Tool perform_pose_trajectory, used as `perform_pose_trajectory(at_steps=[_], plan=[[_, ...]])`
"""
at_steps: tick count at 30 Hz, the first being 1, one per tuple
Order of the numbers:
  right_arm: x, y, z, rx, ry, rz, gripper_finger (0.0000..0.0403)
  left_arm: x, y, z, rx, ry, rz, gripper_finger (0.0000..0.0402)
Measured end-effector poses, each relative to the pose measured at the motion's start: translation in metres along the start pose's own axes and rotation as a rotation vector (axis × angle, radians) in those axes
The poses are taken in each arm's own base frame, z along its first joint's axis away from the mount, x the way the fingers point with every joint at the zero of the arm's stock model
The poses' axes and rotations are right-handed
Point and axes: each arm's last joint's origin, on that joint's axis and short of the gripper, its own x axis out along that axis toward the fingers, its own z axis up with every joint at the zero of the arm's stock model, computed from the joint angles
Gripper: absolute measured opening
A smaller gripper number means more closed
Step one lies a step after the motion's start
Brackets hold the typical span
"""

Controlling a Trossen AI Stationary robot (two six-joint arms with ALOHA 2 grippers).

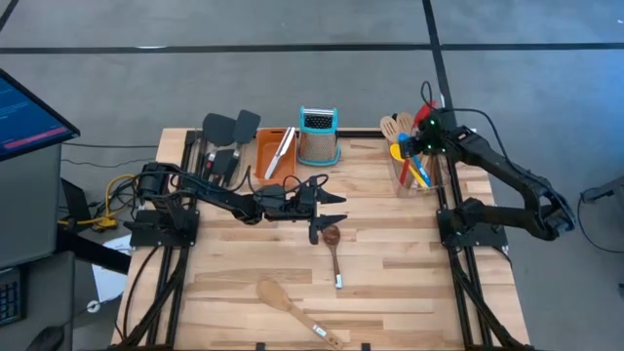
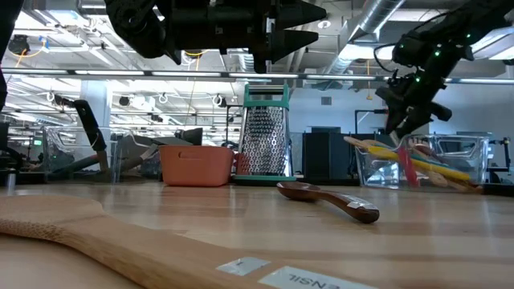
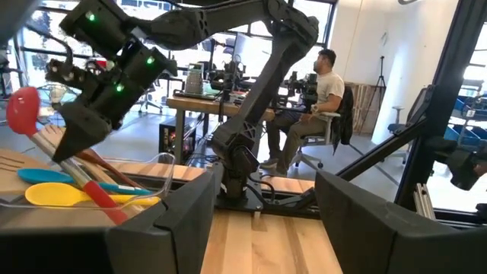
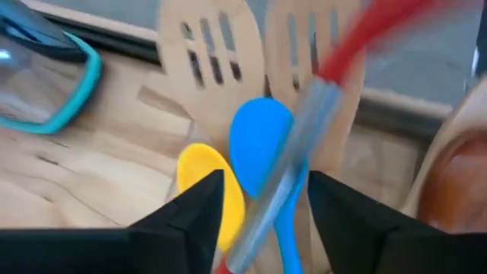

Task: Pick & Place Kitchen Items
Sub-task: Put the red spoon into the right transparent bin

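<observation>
A clear bin (image 1: 417, 171) at the table's far right holds several kitchen items: slotted wooden spatulas (image 4: 205, 53), a blue spoon (image 4: 255, 137) and a yellow spoon (image 4: 202, 171). My right gripper (image 4: 266, 183) points down into the bin, open. Its fingers stand on either side of the steel handle (image 4: 293, 152) of a red spoon (image 3: 23, 110), which leans in the bin. A dark wooden spoon (image 1: 333, 244) and a light wooden spoon (image 1: 292, 307) lie flat on the table. My left gripper (image 1: 336, 200) hovers open over the table's middle, with nothing between its fingers. My right gripper comes at the red spoon's steel handle (image 3: 57, 148) slanting down from above, with a finger on each side and the gap wider than the handle. Whether a finger touches the handle I cannot tell; the handle is blurred.
A steel grater with a teal top (image 1: 319, 136) stands at the far middle. Beside it an orange tray (image 1: 276, 151) holds a steel-handled tool. Black turners (image 1: 229, 127) lie at the far left. A seated person (image 3: 319, 91) is in the room beyond the table.
</observation>
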Motion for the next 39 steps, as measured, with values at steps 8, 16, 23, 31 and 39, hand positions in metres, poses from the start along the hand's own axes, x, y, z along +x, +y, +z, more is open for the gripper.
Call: perform_pose_trajectory(at_steps=[8,16,23,31,39], plan=[[-0.042,0.004,0.022,-0.049,-0.074,0.018,0.0213,0.0,0.0,0.0,0.0,0.001,0.0,0.0214],[-0.113,0.014,0.031,-0.107,-0.13,0.075,0.0181,0.0,0.0,0.0,0.0,0.001,0.0,0.0214],[-0.161,0.029,0.022,-0.127,-0.23,0.376,0.0132,0.0,0.0,0.0,0.0,0.001,0.0,0.0214],[-0.174,0.042,-0.001,-0.254,-0.217,0.529,0.0048,0.0,0.0,0.0,0.0,0.001,0.0,0.0214],[-0.13,0.051,-0.013,-0.246,-0.204,0.255,0.0002,0.0,0.0,0.0,0.0,0.001,0.0,0.0214]])
